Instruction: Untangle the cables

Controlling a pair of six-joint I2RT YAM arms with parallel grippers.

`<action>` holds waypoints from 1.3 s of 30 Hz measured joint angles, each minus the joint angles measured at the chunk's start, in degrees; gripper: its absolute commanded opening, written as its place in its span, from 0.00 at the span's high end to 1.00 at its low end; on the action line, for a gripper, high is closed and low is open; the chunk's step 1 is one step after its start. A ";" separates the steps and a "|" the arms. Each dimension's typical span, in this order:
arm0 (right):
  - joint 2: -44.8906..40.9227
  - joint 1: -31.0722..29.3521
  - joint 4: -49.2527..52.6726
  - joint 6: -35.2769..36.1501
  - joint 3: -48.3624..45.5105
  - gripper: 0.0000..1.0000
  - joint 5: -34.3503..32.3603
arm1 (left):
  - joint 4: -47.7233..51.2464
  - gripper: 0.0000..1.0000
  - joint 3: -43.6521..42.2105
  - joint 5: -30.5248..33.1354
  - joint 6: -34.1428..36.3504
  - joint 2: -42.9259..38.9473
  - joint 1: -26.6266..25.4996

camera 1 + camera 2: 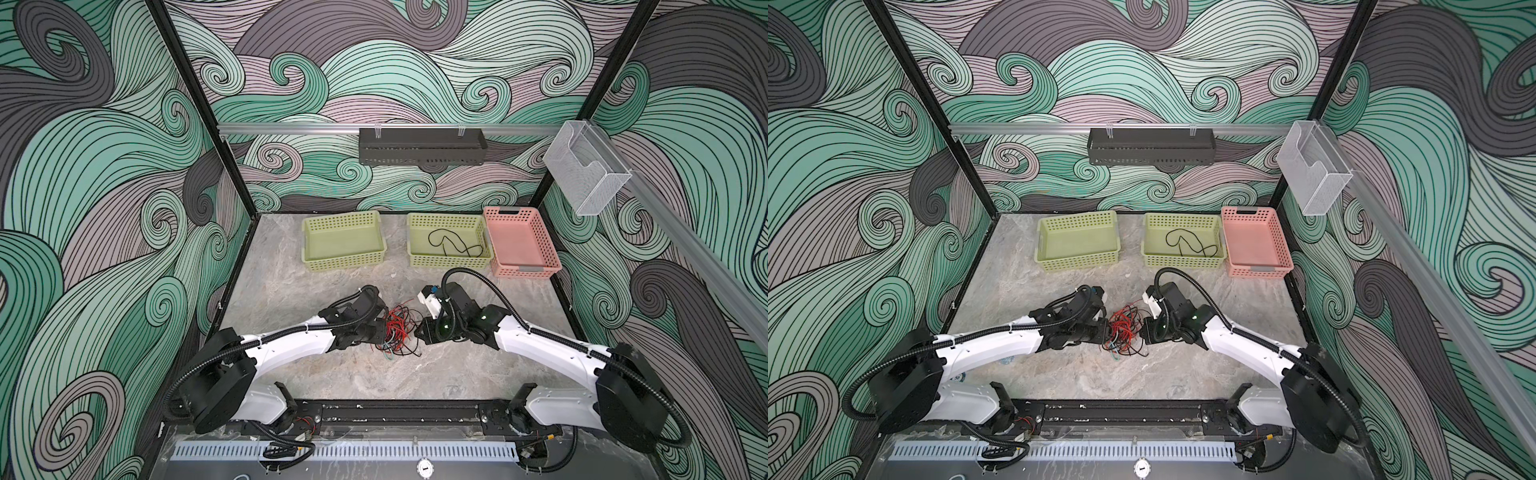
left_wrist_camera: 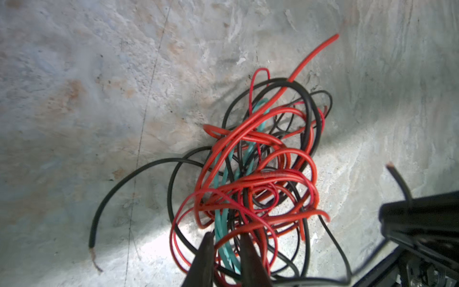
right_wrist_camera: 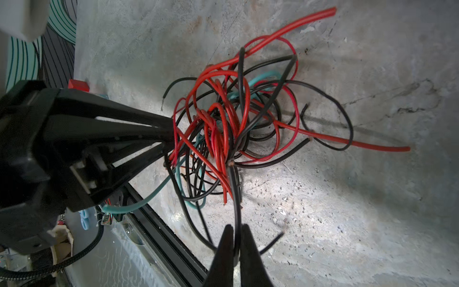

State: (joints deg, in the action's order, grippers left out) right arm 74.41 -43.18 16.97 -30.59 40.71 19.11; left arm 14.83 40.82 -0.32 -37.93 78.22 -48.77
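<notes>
In a top view the knot of thin red-orange, black and teal cables (image 1: 395, 330) lies centrally on the grey marbled tabletop (image 1: 415, 386). Left wrist: the left gripper (image 2: 226, 236) nips teal strands. Right wrist: the right gripper (image 3: 236, 227) clamps one black strand. They look light and limp (likely snag-prone) — best gripped near free ends.

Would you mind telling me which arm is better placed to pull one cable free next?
Probably the right: the right gripper is shut on a single black cable, while the left gripper pinches several strands of the tangle, better for anchoring.
</notes>
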 measured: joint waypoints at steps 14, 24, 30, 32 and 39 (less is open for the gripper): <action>-6.32 0.00 1.55 1.27 2.36 1.00 -5.86 | 6.62 1.00 0.63 5.95 0.50 -15.54 -0.20; -12.41 -1.03 8.68 2.64 14.36 1.00 -9.75 | 7.74 0.56 4.50 7.93 1.29 -17.77 -0.20; -8.87 -2.60 13.84 8.33 36.41 1.00 -11.69 | 7.23 0.48 4.28 7.58 0.87 -17.70 -0.22; -6.10 -3.02 15.10 10.78 44.15 1.00 -12.28 | 7.32 0.48 4.28 7.67 0.81 -17.94 -0.22; 1.90 -4.63 20.85 16.76 62.07 1.00 -14.25 | 7.72 0.48 3.87 8.96 0.07 -21.84 -0.22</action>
State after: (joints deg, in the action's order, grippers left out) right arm 76.31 -47.81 37.82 -13.82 102.78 4.86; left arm 22.55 44.69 8.64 -37.87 56.38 -48.99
